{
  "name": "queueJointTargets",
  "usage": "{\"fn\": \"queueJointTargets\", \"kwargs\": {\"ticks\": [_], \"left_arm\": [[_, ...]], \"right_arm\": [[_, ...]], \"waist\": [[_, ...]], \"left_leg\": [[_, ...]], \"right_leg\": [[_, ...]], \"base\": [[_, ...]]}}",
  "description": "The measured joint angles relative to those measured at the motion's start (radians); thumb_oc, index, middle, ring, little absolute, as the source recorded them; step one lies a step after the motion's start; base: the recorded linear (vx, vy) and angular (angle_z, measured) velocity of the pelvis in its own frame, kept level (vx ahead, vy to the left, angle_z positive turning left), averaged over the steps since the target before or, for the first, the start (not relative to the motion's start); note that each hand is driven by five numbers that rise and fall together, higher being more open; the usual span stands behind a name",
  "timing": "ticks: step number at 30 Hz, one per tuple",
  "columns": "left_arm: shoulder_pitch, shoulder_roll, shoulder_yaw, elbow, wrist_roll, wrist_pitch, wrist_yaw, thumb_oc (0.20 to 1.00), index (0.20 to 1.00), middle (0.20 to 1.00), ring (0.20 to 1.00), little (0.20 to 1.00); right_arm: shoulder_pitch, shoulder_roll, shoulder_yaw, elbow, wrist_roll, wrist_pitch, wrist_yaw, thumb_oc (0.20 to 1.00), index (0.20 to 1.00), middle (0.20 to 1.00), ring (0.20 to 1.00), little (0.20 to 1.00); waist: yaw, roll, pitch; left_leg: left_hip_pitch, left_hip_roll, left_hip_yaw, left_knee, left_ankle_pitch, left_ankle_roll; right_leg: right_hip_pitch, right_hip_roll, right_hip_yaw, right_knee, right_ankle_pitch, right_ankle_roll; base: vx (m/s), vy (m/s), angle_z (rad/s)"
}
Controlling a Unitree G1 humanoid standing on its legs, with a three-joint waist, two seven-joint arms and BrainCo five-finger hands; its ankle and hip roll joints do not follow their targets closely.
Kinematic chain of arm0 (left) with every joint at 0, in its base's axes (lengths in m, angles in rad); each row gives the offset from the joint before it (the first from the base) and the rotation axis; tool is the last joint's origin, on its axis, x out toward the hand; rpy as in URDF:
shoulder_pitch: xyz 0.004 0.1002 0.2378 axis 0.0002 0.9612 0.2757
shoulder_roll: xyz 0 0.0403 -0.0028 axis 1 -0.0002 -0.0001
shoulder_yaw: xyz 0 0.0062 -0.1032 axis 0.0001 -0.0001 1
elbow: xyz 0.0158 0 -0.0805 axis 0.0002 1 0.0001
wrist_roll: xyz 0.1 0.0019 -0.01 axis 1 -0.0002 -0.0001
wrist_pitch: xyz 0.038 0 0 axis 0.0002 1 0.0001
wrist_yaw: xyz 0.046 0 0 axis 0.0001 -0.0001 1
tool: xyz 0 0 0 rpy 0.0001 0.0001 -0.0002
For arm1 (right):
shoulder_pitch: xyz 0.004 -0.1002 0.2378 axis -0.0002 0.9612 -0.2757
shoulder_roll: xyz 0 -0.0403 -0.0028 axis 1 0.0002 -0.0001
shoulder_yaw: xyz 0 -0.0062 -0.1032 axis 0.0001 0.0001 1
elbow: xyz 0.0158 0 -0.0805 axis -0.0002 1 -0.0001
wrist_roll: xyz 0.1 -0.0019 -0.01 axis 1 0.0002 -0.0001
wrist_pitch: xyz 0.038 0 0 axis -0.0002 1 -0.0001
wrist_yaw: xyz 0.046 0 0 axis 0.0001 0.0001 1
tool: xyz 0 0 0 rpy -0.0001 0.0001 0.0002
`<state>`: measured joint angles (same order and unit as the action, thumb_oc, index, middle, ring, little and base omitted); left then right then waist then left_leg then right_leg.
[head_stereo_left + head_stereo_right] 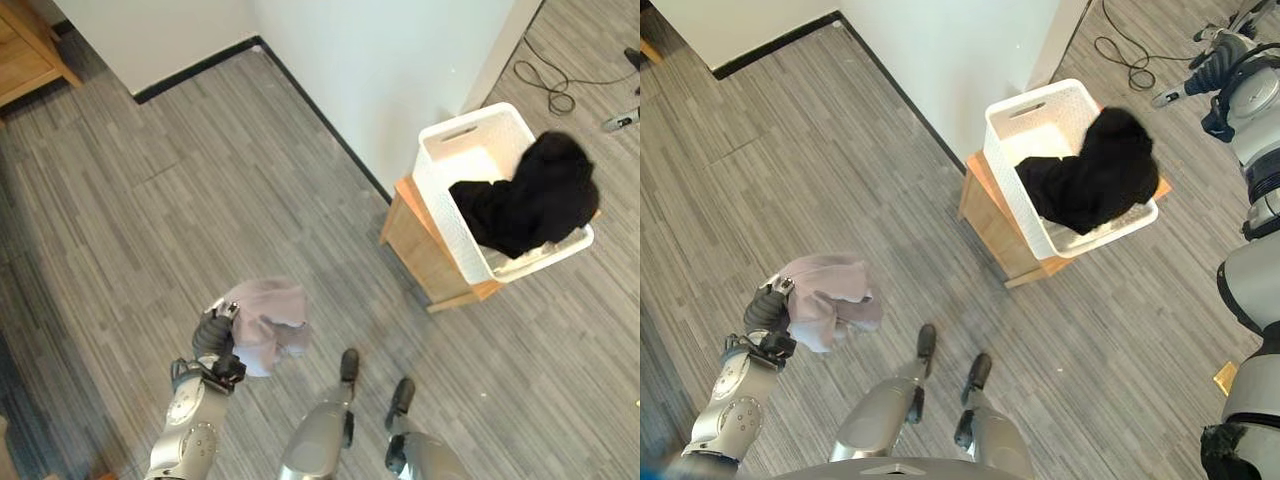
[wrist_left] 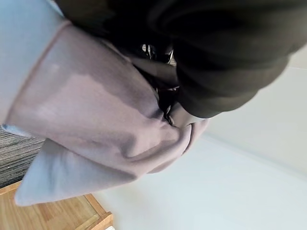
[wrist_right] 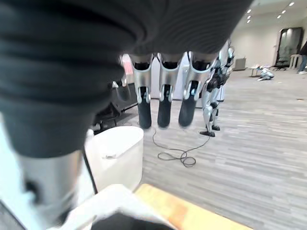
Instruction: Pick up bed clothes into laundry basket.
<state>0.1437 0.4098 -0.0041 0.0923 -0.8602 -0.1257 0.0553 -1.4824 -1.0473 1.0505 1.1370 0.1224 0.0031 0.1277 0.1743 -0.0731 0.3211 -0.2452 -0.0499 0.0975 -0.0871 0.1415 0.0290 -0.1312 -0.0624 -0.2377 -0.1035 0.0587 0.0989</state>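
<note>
Mauve cloth [image 1: 268,318] bunched in left hand [image 1: 212,338], right hand [image 3: 163,91] fingers straight

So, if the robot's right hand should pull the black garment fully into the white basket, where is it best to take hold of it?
Probably the bulging fold of the black garment draped over the white basket's far rim, taken from above and from outside that rim. That part stands highest and overhangs, so fingers can close round it. The right hand hangs open; the left hand holds the pink cloth.

Pink cloth [image 1: 268,318], white basket [image 1: 450,170], blk garment [image 1: 530,200]
</note>
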Motion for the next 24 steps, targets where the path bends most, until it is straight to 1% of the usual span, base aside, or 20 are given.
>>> {"fn": "queueJointTargets", "kwargs": {"ticks": [4,7,9,10,11,12,13,14,15,16,17,18,19,20,21,22,23,24], "left_arm": [[-0.003,0.014,-0.007,0.0,0.0,0.0,-0.022,0.2,0.2,0.2,0.2,0.2],[-0.003,0.041,-0.019,0.0,0.0,0.0,-0.026,0.2,0.2,0.2,0.2,0.2],[-0.016,0.059,-0.019,0.0,0.0,0.0,-0.027,0.2,0.2,0.2,0.2,0.2],[-0.028,0.088,-0.015,-0.001,0.003,0.0,-0.026,0.2,0.2,0.2,0.2,0.2],[-0.032,0.11,-0.006,-0.001,0.005,0.0,-0.026,0.2,0.2,0.2,0.2,0.2],[-0.058,0.133,0.018,-0.007,0.008,-0.001,-0.021,0.2,0.2,0.2,0.2,0.2],[-0.074,0.162,0.02,-0.019,0.011,0.0,-0.019,0.2,0.2,0.2,0.2,0.2],[-0.103,0.222,0.022,-0.032,0.013,0.0,-0.016,0.2,0.2,0.2,0.2,0.2],[-0.134,0.271,0.039,-0.038,0.018,-0.004,-0.012,0.2,0.2,0.2,0.2,0.2],[-0.19,0.317,0.062,-0.043,0.019,-0.019,0.0,0.2,0.2,0.2,0.2,0.2],[-0.255,0.37,0.061,-0.052,0.024,-0.026,0.011,0.2,0.2,0.2,0.2,0.2],[-0.291,0.39,0.068,-0.06,0.036,-0.037,0.014,0.2,0.2,0.2,0.2,0.2],[-0.349,0.435,0.063,-0.068,0.057,-0.041,0.016,0.2,0.2,0.2,0.2,0.2],[-0.387,0.454,0.078,-0.072,0.059,-0.048,0.019,0.2,0.2,0.2,0.2,0.2],[-0.429,0.463,0.078,-0.071,0.058,-0.05,0.027,0.2,0.2,0.2,0.2,0.2],[-0.445,0.47,0.08,-0.07,0.058,-0.053,0.03,0.2,0.2,0.2,0.2,0.2],[-0.475,0.471,0.073,-0.065,0.058,-0.054,0.035,0.2,0.2,0.2,0.2,0.2],[-0.512,0.476,0.048,-0.065,0.059,-0.067,0.047,0.2,0.2,0.2,0.2,0.2]], "right_arm": [[-0.001,-0.035,0.034,-0.029,0.015,-0.015,0.034,1.0,1.0,1.0,1.0,1.0],[-0.001,-0.04,0.033,-0.032,0.025,-0.016,0.035,1.0,1.0,1.0,1.0,1.0],[0.007,-0.053,0.021,-0.084,0.037,-0.009,0.034,1.0,1.0,1.0,1.0,1.0],[0.054,-0.098,-0.044,-0.222,0.067,-0.005,0.027,1.0,1.0,1.0,1.0,1.0],[0.092,-0.111,-0.105,-0.298,0.095,-0.014,0.022,1.0,1.0,1.0,1.0,1.0],[0.116,-0.113,-0.13,-0.369,0.133,-0.036,0.008,1.0,1.0,1.0,1.0,1.0],[0.18,-0.113,-0.219,-0.434,0.15,-0.032,-0.001,1.0,1.0,1.0,1.0,1.0],[0.288,-0.11,-0.342,-0.536,0.171,-0.035,-0.025,1.0,1.0,1.0,1.0,1.0],[0.342,-0.102,-0.373,-0.605,0.177,-0.044,-0.036,1.0,1.0,1.0,1.0,1.0],[0.384,-0.102,-0.389,-0.68,0.185,-0.054,-0.039,1.0,1.0,1.0,1.0,1.0],[0.472,-0.1,-0.468,-0.755,0.19,-0.055,-0.044,1.0,1.0,1.0,1.0,1.0],[0.503,-0.103,-0.495,-0.793,0.191,-0.056,-0.045,1.0,1.0,1.0,1.0,1.0],[0.586,-0.104,-0.574,-0.843,0.192,-0.061,-0.054,1.0,1.0,1.0,1.0,1.0],[0.607,-0.112,-0.585,-0.862,0.193,-0.063,-0.055,1.0,1.0,1.0,1.0,1.0],[0.683,-0.118,-0.666,-0.894,0.196,-0.066,-0.06,1.0,1.0,1.0,1.0,1.0],[0.717,-0.121,-0.696,-0.903,0.2,-0.071,-0.064,1.0,1.0,1.0,1.0,1.0],[0.788,-0.128,-0.766,-0.924,0.207,-0.074,-0.068,1.0,1.0,1.0,1.0,1.0],[0.894,-0.121,-0.891,-0.945,0.212,-0.075,-0.084,1.0,1.0,1.0,1.0,1.0]], "waist": [[-0.007,-0.018,0.012],[-0.008,-0.018,0.013],[-0.012,-0.016,0.014],[-0.013,-0.014,0.015],[-0.012,-0.015,0.016],[-0.019,-0.011,0.017],[-0.022,-0.009,0.019],[-0.024,-0.008,0.019],[-0.026,-0.008,0.02],[-0.034,0.004,0.02],[-0.034,0.007,0.02],[-0.04,0.009,0.02],[-0.043,0.013,0.019],[-0.063,0.016,0.017],[-0.089,0.025,0.015],[-0.102,0.027,0.013],[-0.109,0.03,0.011],[-0.121,0.037,0.007]], "left_leg": [[0.0,0.0,0.0,0.0,0.0,0.0],[0.0,0.0,0.0,0.0,0.0,0.0],[0.001,0.0,0.001,0.0,0.0,0.0],[0.004,0.001,0.003,0.0,0.0,0.0],[0.006,0.002,0.003,0.0,0.0,0.0],[0.014,0.003,0.006,0.001,0.0,0.0],[0.023,0.004,0.003,-0.001,0.0,0.0],[0.034,0.005,0.002,-0.001,0.0,0.0],[0.046,0.006,0.003,-0.002,-0.001,-0.002],[0.059,0.006,0.008,-0.002,-0.005,-0.006],[0.064,0.006,0.009,-0.003,-0.005,-0.007],[0.071,0.007,0.019,-0.003,-0.006,-0.009],[0.075,0.007,0.024,-0.003,-0.008,-0.012],[0.084,0.006,0.032,-0.003,-0.011,-0.015],[0.093,0.003,0.029,-0.003,-0.014,-0.019],[0.099,0.002,0.031,-0.003,-0.017,-0.022],[0.105,0.0,0.035,-0.003,-0.02,-0.026],[0.109,-0.001,0.043,-0.003,-0.02,-0.027]], "right_leg": [[0.0,0.0,0.0,0.0,0.0,0.0],[0.001,-0.001,0.0,0.0,0.0,0.0],[0.001,0.0,0.001,0.0,0.001,0.0],[0.003,0.001,0.003,0.0,0.001,0.0],[0.005,0.002,0.003,0.0,0.001,-0.001],[0.013,0.002,0.004,0.0,0.002,-0.002],[0.021,0.003,0.003,0.0,0.002,-0.002],[0.031,0.005,0.0,0.0,0.0,0.0],[0.043,0.005,0.001,0.001,-0.001,0.001],[0.053,0.004,0.004,0.0,-0.001,0.001],[0.059,0.004,0.007,0.004,0.0,0.001],[0.062,0.004,0.015,0.004,0.0,0.0],[0.068,0.003,0.018,0.005,0.001,0.0],[0.07,0.0,0.024,0.005,0.003,0.002],[0.083,-0.004,0.023,0.002,0.002,0.003],[0.084,-0.006,0.024,0.002,0.002,0.004],[0.089,-0.009,0.026,0.003,0.001,0.005],[0.094,-0.012,0.028,0.003,0.006,0.005]], "base": [[0.0,0.0,0.0],[0.0,0.0,0.0],[0.0,0.0,0.0],[0.0,0.0,0.0],[0.03,0.013,-0.05],[0.04,0.017,0.01],[0.03,0.018,0.09],[0.0,0.008,0.09],[0.01,0.006,-0.05],[0.05,0.015,-0.13],[0.04,0.016,-0.17],[0.06,0.02,-0.11],[0.02,0.017,-0.22],[0.05,0.018,-0.08],[0.01,0.01,-0.08],[0.0,0.0,0.0],[0.01,0.003,-0.15],[0.02,-0.001,-0.21]]}}
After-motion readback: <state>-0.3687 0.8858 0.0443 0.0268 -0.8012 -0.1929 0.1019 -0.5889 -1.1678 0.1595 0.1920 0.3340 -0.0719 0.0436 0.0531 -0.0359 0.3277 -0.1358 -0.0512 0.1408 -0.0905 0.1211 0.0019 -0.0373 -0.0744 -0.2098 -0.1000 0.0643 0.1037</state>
